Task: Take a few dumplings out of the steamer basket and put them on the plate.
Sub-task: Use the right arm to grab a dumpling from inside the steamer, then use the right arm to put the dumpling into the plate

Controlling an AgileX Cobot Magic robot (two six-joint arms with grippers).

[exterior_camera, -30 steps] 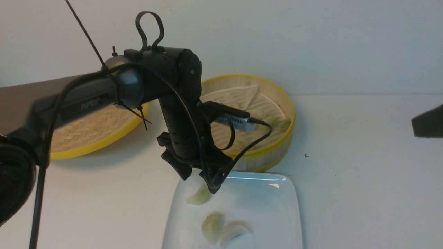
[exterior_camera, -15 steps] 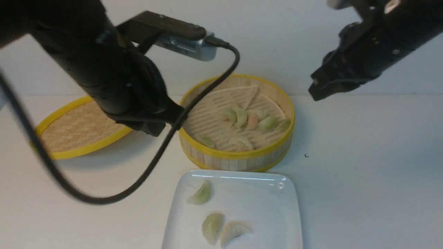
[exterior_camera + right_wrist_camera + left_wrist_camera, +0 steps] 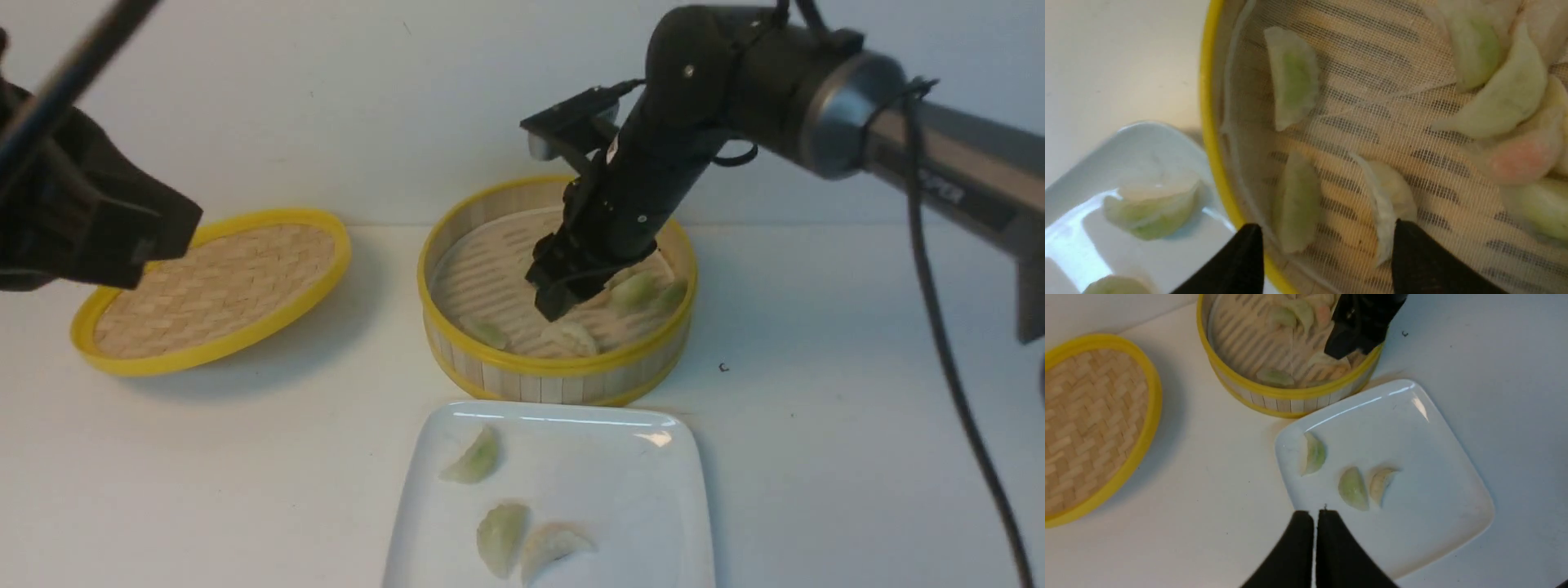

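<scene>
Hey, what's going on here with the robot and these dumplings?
The right claw hangs open over the steamer basket, just above the dumplings in it, holding nothing. Three dumplings already lie on the plate. The left claw is shut and empty, up at the left.

R arm: glossy blk rounded shells, grey metal ring behind the wrist, then grey link w/ faint dark lettering; tiny pale screw on shell. Blk cable runs off link; silver-blk cam above R gripper. L gripper: two matte blk tapered fingers
</scene>
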